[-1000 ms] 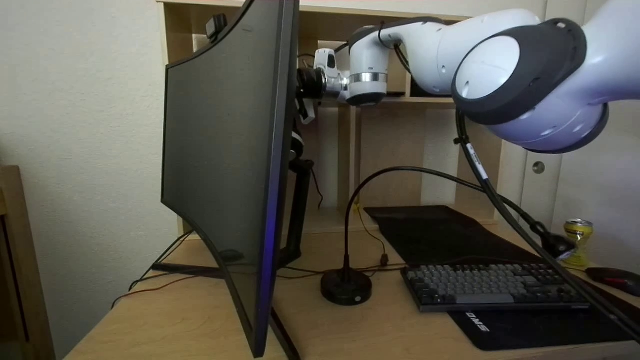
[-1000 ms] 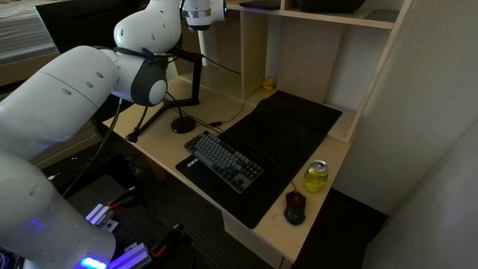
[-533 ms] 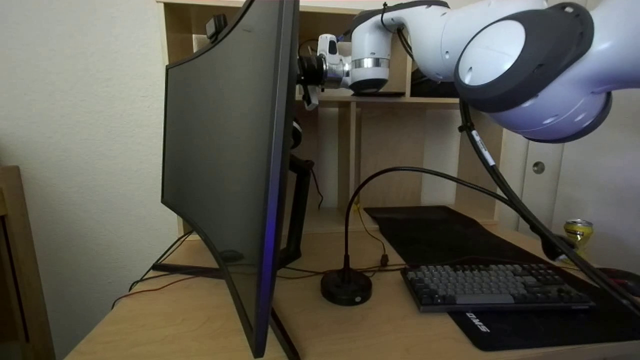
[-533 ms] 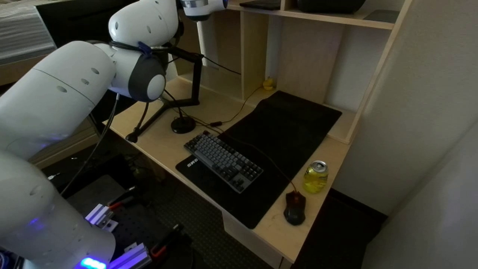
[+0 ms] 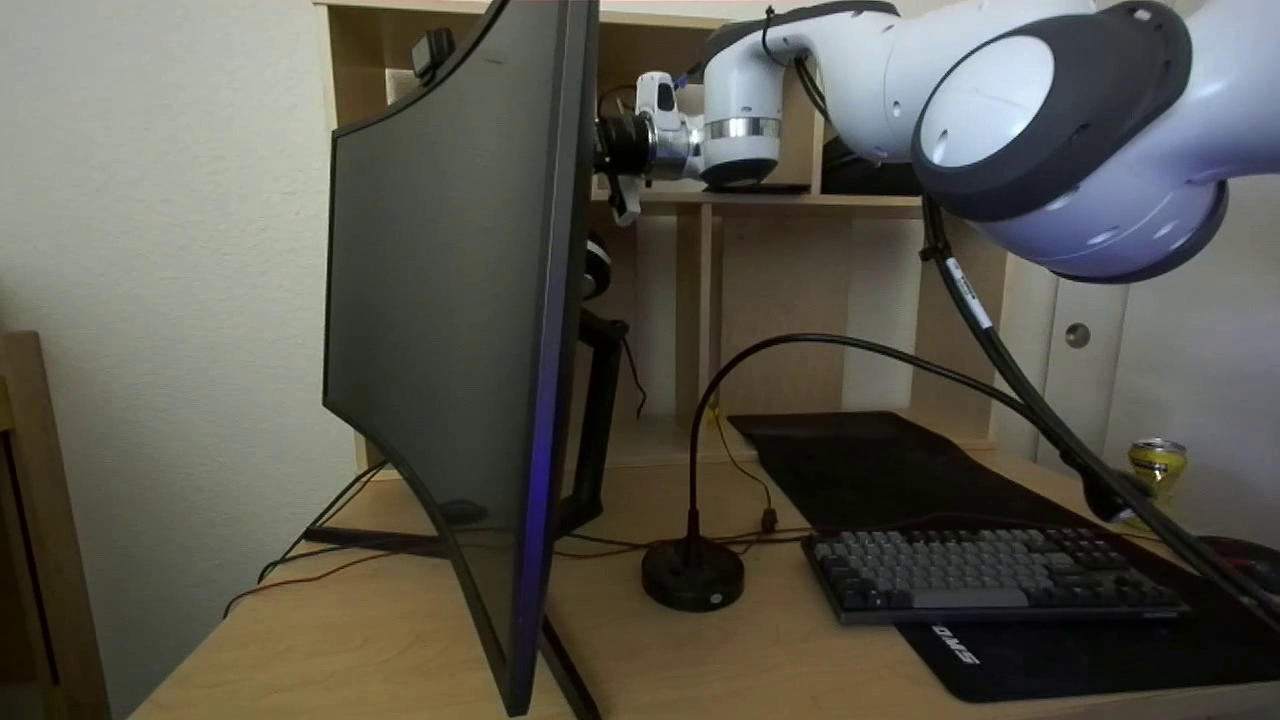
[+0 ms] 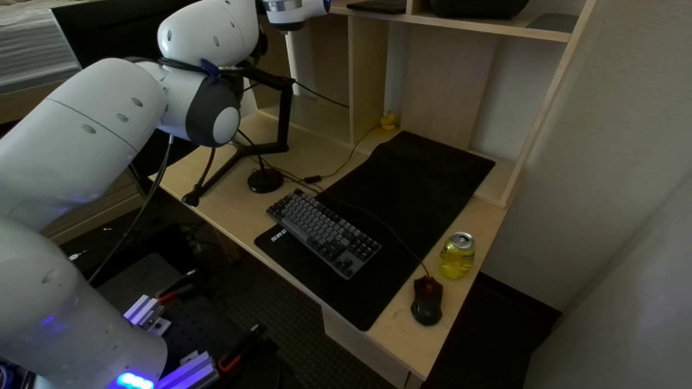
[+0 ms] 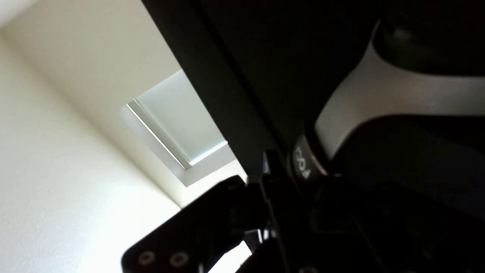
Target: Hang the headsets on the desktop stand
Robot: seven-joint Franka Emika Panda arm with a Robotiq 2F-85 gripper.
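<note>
My gripper [image 5: 622, 145] is mostly hidden behind the monitor in an exterior view, with its fingertips out of sight. In the wrist view its dark jaws [image 7: 293, 187] are close together around part of the headset [image 7: 358, 102], near a dark band with pale lettering; a pale curved piece of the headset runs off to the right. An ear cup of the headset [image 5: 597, 270], black and pale, shows just past the monitor's edge, below the gripper. A black desktop stand [image 5: 600, 420] rises behind the monitor; it also shows in an exterior view [image 6: 284, 119].
A large curved monitor [image 5: 440, 290] blocks much of the gripper. A black gooseneck on a round base [image 5: 692, 575], a keyboard [image 5: 990, 570], a mouse [image 6: 427, 302] and a yellow can [image 6: 457, 256] stand on the desk. A wooden shelf unit [image 6: 367, 75] stands behind.
The arm and gripper have risen a little, and the ear cup has risen with them. Over the last half second they have hardly moved.
</note>
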